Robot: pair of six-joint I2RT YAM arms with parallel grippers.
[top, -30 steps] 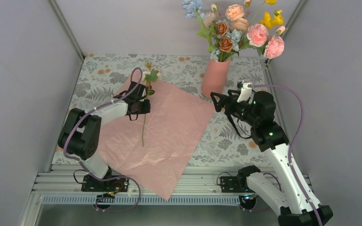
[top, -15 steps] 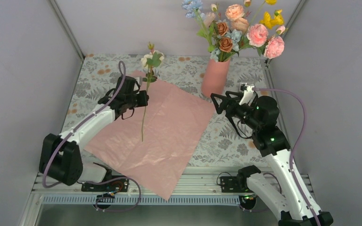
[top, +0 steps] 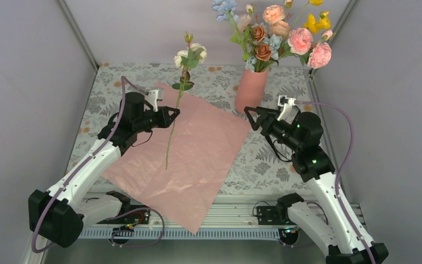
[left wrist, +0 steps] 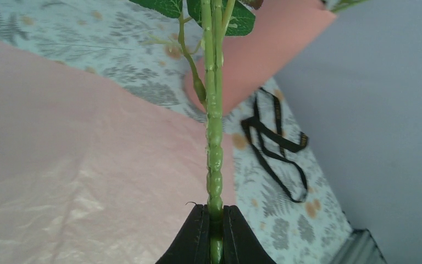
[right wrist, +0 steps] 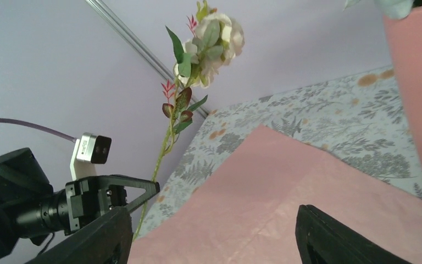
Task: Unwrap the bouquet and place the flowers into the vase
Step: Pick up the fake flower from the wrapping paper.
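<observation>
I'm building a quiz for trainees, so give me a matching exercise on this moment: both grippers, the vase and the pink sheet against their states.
Things:
1. left gripper
2. right gripper
3. vase
4. pink sheet

States:
A. spread flat
B. open, empty
C. shut on the white flower's stem
D. upright, full of flowers

Pairs: 1-C, 2-B, 3-D, 4-A

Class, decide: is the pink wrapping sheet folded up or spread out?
Spread out: the wrapping sheet lies open and nearly flat on the patterned tablecloth, with nothing bundled in it.
</observation>
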